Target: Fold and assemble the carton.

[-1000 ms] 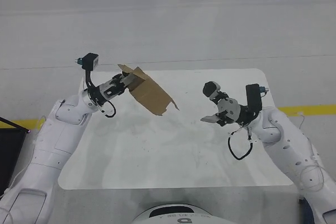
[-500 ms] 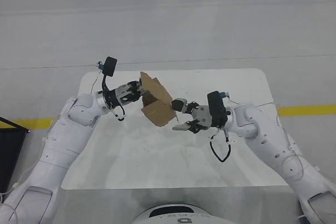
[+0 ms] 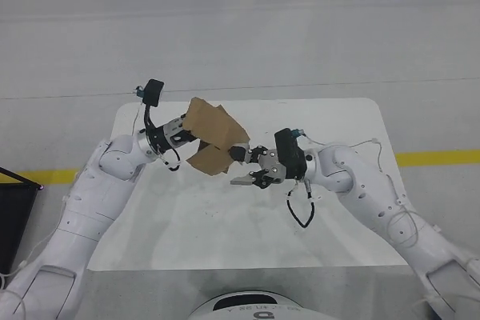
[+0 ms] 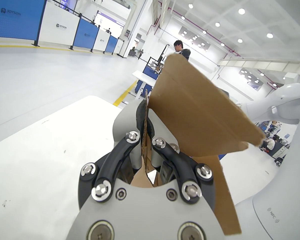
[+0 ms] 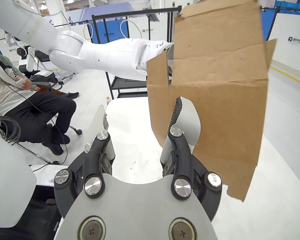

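**We hold the carton in the air, with our second hand open at its edge.**

From the top, our left gripper is clamped on the carton at its far side. That grip lifts it off the table, likely so the flaps hang free. Our right gripper sits spread wide at the lower edge, gripping nothing. At the left wrist, the left gripper pinches one thin cardboard wall while a flap of the carton fans outward. At the right wrist, one finger overlaps the carton and the other stands well apart. We cannot tell whether the pad touches cardboard. Bare tabletop beneath leaves room to swing panels.
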You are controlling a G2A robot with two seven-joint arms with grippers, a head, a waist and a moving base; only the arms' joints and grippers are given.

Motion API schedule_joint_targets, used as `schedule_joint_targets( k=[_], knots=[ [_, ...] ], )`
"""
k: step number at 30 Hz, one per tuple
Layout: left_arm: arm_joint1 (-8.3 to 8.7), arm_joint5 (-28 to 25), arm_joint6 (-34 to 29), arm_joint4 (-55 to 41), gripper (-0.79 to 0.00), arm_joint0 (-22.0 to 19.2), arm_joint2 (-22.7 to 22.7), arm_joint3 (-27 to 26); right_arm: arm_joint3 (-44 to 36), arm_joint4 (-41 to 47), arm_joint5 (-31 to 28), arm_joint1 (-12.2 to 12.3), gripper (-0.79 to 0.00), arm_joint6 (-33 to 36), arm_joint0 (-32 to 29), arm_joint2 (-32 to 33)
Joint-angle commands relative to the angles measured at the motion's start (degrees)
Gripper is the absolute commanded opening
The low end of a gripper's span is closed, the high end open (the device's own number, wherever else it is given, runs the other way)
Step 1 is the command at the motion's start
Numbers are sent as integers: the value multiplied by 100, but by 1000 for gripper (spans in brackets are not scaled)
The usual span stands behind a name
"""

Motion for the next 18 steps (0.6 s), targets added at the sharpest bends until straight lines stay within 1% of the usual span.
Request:
schedule_joint_targets(
  k=[1, 3, 6, 8, 9, 11, 12, 13, 15, 18],
  knots=[
    [32, 0, -131, -315, -785, 36, -73, -42, -106, -134, -5, 75, -246, -264, -200, 273],
    [58, 0, -272, -661, -785, 84, -144, -103, -214, -258, -5, 158, -234, -554, -420, 546],
    [106, 0, -704, -1248, -785, 156, -278, -176, -371, -487, -5, 316, -203, -1093, -849, 1034],
    [124, 0, -1058, -1672, -785, 192, -337, -199, -256, -496, 3, 393, -163, -1392, -1067, 1383],
    [130, 0, -1260, -1854, -785, 194, -361, -192, -171, -459, 150, 411, -111, -1468, -1150, 1536],
    [137, 0, -1655, -2129, -785, 178, -410, -153, -158, -375, 751, 407, 0, -1432, -1271, 1700],
    [134, 0, -1839, -2259, -785, 175, -416, -141, -204, -333, 965, 398, 0, -1365, -1309, 1720],
    [132, 0, -1867, -2287, -785, 171, -391, -148, -244, -265, 1033, 388, 0, -1283, -1324, 1707],
    [134, 0, -1867, -2252, -785, 159, -309, -176, -227, -33, 916, 369, 0, -1130, -1289, 1674],
    [142, 0, -1867, -2259, -785, 124, -216, -166, -172, 157, 1067, 329, 0, -799, -1172, 1607]
  ],
)
